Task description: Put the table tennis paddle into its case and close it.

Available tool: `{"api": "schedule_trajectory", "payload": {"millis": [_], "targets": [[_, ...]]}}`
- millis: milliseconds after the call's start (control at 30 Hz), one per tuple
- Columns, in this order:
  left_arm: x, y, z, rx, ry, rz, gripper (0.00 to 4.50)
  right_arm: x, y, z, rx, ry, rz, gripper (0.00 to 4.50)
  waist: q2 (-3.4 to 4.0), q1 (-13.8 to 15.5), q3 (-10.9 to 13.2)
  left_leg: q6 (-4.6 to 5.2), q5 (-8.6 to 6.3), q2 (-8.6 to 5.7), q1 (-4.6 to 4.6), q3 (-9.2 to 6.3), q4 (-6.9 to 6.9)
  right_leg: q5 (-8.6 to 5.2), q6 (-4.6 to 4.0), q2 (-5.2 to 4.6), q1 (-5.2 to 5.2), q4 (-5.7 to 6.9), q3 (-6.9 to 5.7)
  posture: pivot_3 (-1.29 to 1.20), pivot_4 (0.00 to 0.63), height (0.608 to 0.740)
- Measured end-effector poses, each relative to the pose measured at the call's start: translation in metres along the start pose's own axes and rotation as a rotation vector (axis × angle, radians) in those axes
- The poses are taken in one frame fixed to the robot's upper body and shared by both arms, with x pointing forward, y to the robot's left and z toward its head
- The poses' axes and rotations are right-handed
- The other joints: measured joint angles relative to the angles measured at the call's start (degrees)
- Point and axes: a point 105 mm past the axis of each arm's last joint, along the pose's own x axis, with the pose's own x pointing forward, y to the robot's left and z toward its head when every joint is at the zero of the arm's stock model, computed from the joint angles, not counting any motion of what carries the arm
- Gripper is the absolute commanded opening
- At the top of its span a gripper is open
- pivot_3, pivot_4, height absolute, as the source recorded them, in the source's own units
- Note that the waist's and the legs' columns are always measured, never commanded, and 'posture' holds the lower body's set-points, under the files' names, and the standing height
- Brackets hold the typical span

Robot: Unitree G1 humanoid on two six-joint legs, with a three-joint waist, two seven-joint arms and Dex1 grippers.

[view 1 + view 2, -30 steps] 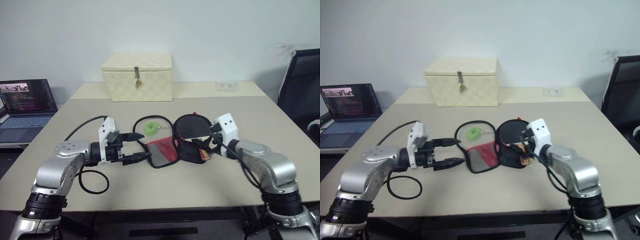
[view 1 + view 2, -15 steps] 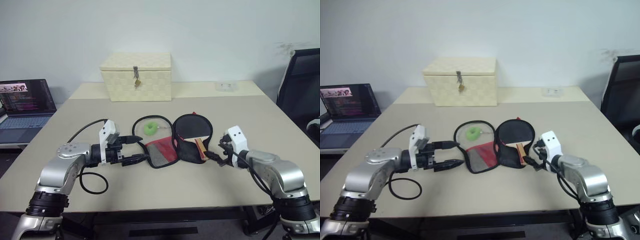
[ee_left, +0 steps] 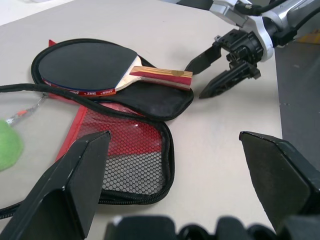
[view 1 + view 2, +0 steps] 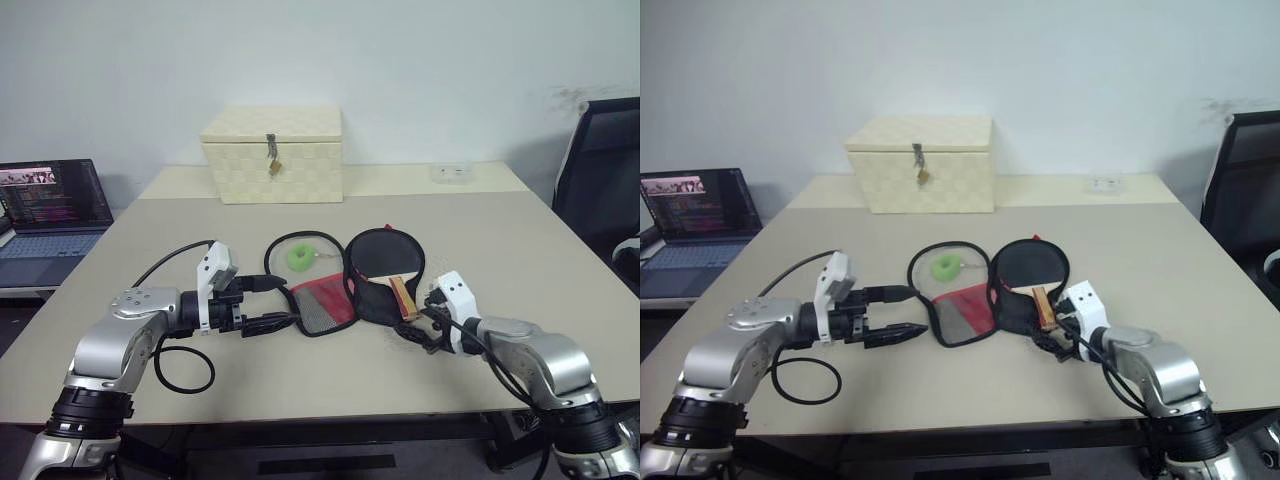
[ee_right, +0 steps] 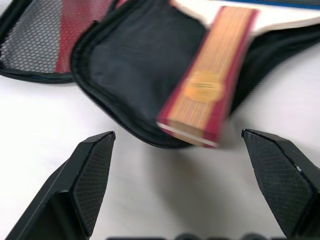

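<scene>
Lying on the unzipped case (image 4: pixel 340 285) at table centre, the table tennis paddle (image 4: pixel 385 262) could skid off if the spread-fingered right gripper (image 4: pixel 418 325), at its five o'clock, nudges the handle; left gripper (image 4: pixel 272 302) also gapes empty.

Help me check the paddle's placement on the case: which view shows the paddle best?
The left wrist view: the whole table tennis paddle lies face up on the open case. The right wrist view gives its handle close up; both eye views show it small, between the two grippers.
</scene>
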Motion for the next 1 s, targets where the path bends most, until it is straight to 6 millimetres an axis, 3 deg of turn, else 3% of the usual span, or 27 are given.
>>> {"api": "schedule_trajectory", "payload": {"millis": [767,900,1000], "targets": [[-0.001,0.0,0.0,0.005,0.0,0.005,4.5,0.008,0.029,0.013,-0.041,-0.046,0.066,4.46,-0.04,0.0,0.0,0.0,0.0,0.05,0.0,-0.03,0.01,0.0,-0.01,0.0,0.0,0.02,-0.02,0.0,0.15,0.74],[-0.002,0.003,-0.001,0.019,0.008,0.03,4.5,-0.001,0.024,0.023,-0.07,-0.067,0.079,4.46,-0.04,0.0,0.0,0.0,0.0,0.04,-0.01,-0.03,0.02,0.0,0.0,-0.02,0.0,0.01,-0.03,0.0,0.15,0.74],[-0.005,0.015,-0.008,0.033,0.039,0.102,4.5,-0.02,0.02,0.042,-0.106,-0.126,0.119,4.46,-0.04,0.1,0.0,0.0,0.0,0.03,-0.01,-0.05,0.02,0.0,-0.01,-0.02,0.0,0.01,-0.06,0.0,0.15,0.74]]}}
